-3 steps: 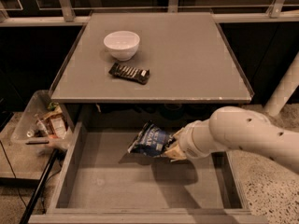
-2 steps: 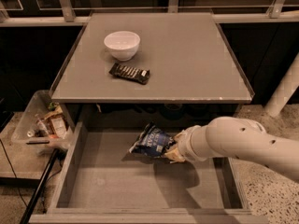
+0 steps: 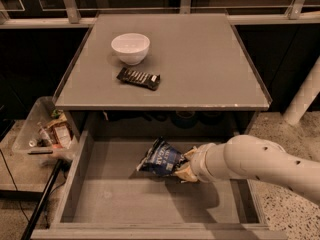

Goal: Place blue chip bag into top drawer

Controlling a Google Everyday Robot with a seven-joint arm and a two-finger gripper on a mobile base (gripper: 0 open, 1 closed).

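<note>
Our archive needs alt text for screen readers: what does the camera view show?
The robot's claw holds a crinkled dark-blue foil chip bag inside the open gray wooden top drawer; a white bowl and black-wrapped bar sit on the cabinet top.

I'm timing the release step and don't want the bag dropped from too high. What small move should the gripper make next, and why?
Probably ease down a little before letting go. The gripper holds the blue chip bag by one end, tilted, already inside the walls of the open top drawer, with its shadow on the bare bottom just beneath.
</note>
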